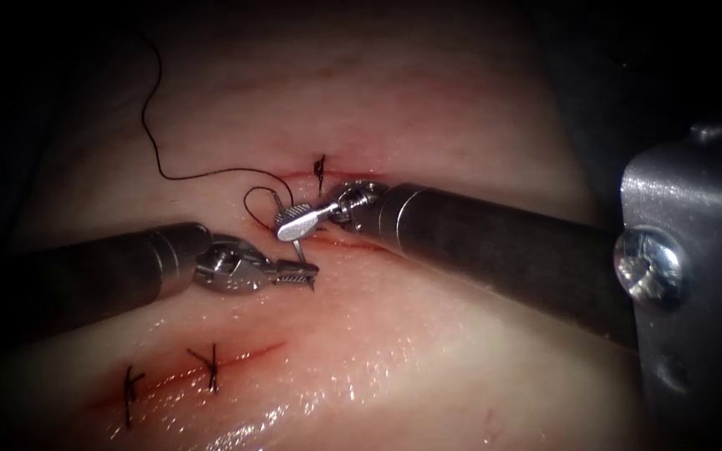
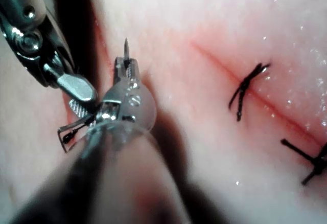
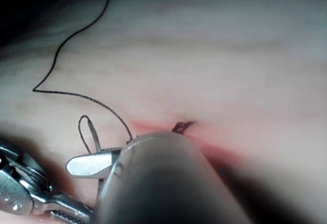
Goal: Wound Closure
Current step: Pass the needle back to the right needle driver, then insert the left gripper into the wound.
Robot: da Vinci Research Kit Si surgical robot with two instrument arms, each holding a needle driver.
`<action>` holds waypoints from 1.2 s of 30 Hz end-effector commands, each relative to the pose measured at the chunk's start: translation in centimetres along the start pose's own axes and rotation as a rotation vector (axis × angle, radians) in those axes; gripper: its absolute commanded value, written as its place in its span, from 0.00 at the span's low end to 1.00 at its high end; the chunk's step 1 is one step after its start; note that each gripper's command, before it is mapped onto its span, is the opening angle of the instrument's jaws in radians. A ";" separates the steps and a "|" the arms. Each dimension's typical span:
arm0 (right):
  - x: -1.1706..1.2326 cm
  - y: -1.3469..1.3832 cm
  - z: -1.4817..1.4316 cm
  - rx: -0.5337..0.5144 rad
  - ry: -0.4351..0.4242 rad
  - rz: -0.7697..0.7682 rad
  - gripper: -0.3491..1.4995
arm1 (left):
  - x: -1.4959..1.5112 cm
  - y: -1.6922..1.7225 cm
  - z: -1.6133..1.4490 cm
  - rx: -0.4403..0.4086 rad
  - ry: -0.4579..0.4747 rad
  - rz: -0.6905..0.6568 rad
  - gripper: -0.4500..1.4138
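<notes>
The left steel claw (image 1: pixel 301 274) is clamped near the point of the thin curved steel needle (image 1: pixel 297 244), the right steel claw (image 1: pixel 298 223) open around it farther up its curve, above the pale pork tissue (image 1: pixel 428 351), with black thread (image 1: pixel 154 134) trailing far left

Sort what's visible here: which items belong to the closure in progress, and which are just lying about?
In use:
- left pincer, shut on the needle near its tip
- right pincer, open around the needle's middle
- thread
- open cut in the tissue

Lying about:
- finished stitches on the nearer cut
- stitch beyond the tools
</notes>
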 end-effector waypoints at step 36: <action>0.27 0.26 -0.42 -0.114 0.214 -0.274 0.00 | -0.36 0.06 -0.16 0.057 0.049 -0.478 0.00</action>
